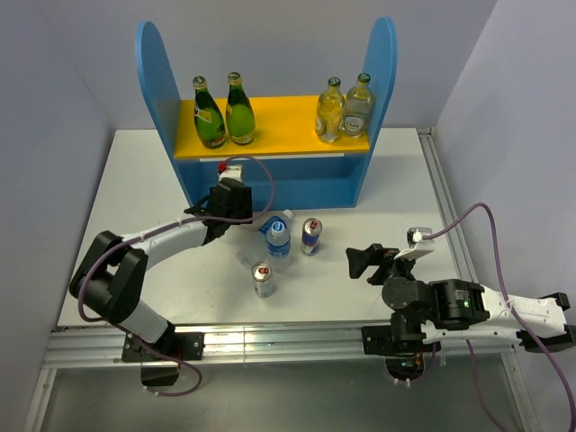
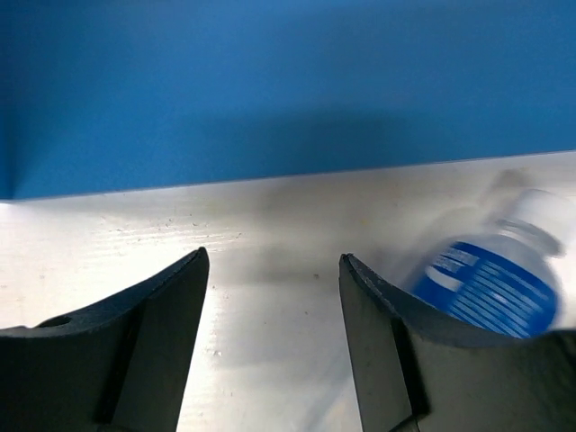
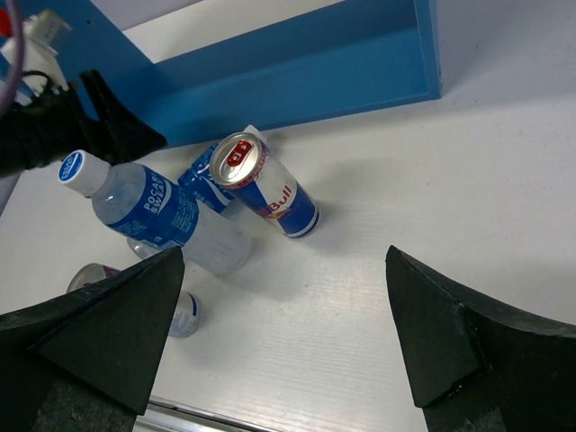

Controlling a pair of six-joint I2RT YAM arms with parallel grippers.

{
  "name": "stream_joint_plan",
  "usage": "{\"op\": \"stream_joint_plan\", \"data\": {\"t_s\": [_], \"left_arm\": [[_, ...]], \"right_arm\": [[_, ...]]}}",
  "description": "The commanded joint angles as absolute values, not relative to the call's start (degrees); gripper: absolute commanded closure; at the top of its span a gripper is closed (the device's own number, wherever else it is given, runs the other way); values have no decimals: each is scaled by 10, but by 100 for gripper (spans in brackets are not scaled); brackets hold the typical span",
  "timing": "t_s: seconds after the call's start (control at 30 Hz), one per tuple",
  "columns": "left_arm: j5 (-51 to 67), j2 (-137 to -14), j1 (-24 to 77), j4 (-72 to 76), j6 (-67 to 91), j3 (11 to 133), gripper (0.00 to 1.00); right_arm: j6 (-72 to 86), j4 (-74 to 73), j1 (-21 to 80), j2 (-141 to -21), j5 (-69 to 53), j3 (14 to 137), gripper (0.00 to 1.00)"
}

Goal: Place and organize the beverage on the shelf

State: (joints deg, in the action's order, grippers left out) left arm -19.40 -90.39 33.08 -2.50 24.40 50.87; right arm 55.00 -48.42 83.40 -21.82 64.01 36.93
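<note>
A: Which way is the lying bottle [image 2: 490, 288] from the left gripper [image 2: 273, 259]?
B: Just to its right, outside the fingers [image 2: 378, 342], not between them; they stand partly apart over bare table [image 1: 135, 198], holding nothing, facing the shelf [image 1: 270, 184].
A: Its long axis?
B: Flat, slantwise to the shelf's lower front, toward the table's far edge; it is too blurred to tell the cap end.
A: The right gripper [image 3: 283, 254]?
B: Spread wide, empty, back by the near edge; the left is nearer, and I judge it must shift right before closing.

The upright can [image 3: 277, 200] reads "Bull", and the clear blue-capped bottle [image 3: 160, 216] reads "POCARI SWEAT".
</note>
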Motion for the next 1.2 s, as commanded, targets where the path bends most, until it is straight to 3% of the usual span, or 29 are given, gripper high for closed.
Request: {"op": "stream_joint_plan", "data": {"t_s": [0.0, 0.33, 0.83, 1.17], "left_arm": [[-165, -851, 330, -48, 220, 548, 34], [-10, -853, 350, -82, 169, 575, 34], [-114, -947, 389, -96, 165, 567, 36], [-144, -893, 435, -124, 134, 595, 36]], "right_arm": [[553, -464, 838, -230, 657, 367, 0], [558, -468, 838, -231, 657, 368, 0], [558, -471, 838, -210, 656, 366, 0], [559, -470, 838, -215, 657, 365, 0]]}}
